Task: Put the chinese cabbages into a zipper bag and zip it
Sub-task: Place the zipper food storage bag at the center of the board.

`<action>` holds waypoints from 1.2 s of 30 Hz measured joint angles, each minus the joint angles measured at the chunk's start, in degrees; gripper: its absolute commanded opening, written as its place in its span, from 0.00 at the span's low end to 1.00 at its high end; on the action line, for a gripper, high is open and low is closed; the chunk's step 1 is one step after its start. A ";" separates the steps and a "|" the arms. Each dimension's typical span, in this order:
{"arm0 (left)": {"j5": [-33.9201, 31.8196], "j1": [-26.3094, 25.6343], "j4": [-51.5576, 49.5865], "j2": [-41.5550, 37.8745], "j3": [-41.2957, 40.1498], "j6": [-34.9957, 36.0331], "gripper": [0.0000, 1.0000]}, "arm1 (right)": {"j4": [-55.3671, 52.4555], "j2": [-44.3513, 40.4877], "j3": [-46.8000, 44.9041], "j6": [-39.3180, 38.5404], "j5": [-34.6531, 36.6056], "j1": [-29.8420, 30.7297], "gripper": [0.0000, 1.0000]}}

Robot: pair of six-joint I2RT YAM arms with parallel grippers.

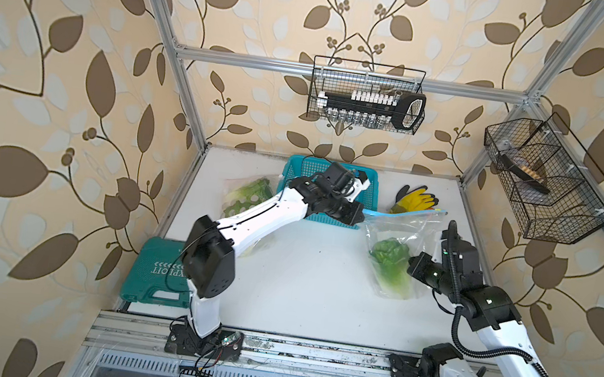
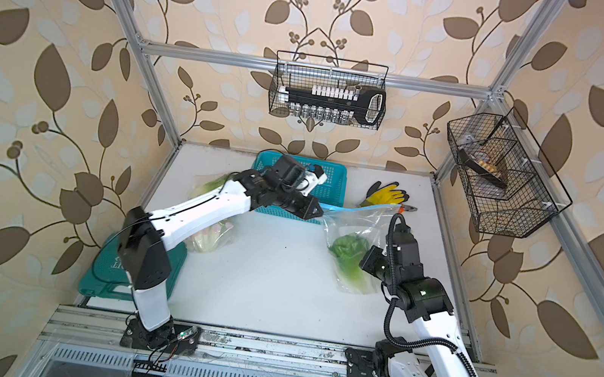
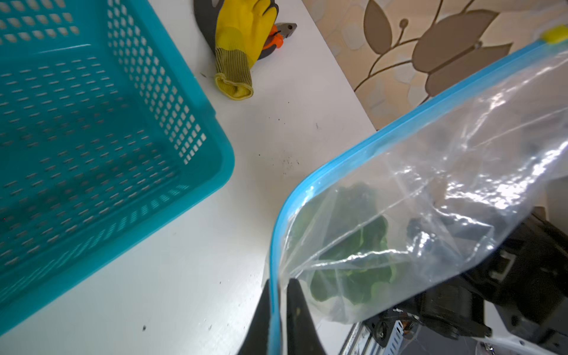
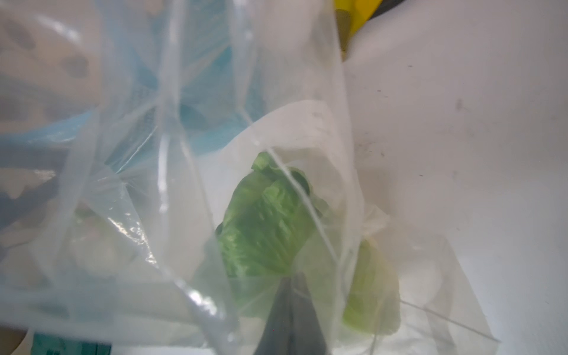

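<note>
Two grips on zipper bag [image 1: 402, 230] | left end effector [image 3: 279, 285] pinches end of blue zip strip [image 3: 399, 126] | right end effector [image 4: 289, 285] clamps film beside bagged chinese cabbages [image 1: 391, 266] | strip runs away to yellow slider [image 3: 554, 33], right arm seemingly nearer

The basket [image 1: 305, 168] sits at the back of the tabletop [image 1: 299, 284]. Just right of it a glove [image 1: 415, 200] lies on pliers [image 3: 284, 29]. Right-front of the basket stands the bag [image 1: 402, 226] with cabbage [image 1: 391, 266] in it. The left tool [image 3: 279, 284] pinches its zip edge by the basket's front right corner, and the right tool [image 4: 287, 278] grips its side away from the basket. Left of the basket a second bag [image 1: 242, 193] holds other cabbages [image 1: 252, 191]. Well front-left lies a case [image 1: 154, 273]. Above the basket hangs a rack [image 1: 318, 80], with a side rack [image 1: 565, 224] far right.
</note>
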 measured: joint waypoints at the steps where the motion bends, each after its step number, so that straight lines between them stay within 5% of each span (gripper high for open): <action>1: -0.02 -0.37 -0.44 3.17 2.58 0.11 0.22 | -0.04 0.48 -0.57 -0.04 0.96 -1.60 0.00; 8: -1.75 0.46 -5.49 14.19 14.25 2.58 0.53 | 6.47 14.08 -1.31 -1.57 3.78 -11.50 0.00; 12: -3.21 2.12 -5.46 11.23 12.87 4.17 0.57 | 10.51 18.56 -1.33 -3.87 5.05 -12.11 0.01; 13: -3.52 2.58 -5.33 9.57 11.10 4.52 0.57 | 11.15 18.80 -1.33 -4.59 5.46 -12.11 0.09; 22: -9.97 5.09 0.24 -16.83 -16.24 7.72 0.60 | 14.97 18.51 -0.61 -15.13 8.22 -12.20 0.76; 31: -23.43 6.19 10.58 -45.18 -40.61 7.67 0.60 | 13.66 13.90 3.82 -15.78 9.14 -11.65 0.83; 36: -34.93 7.19 18.25 -59.08 -54.29 8.04 0.66 | 19.69 4.98 1.07 -18.25 10.86 -9.90 1.00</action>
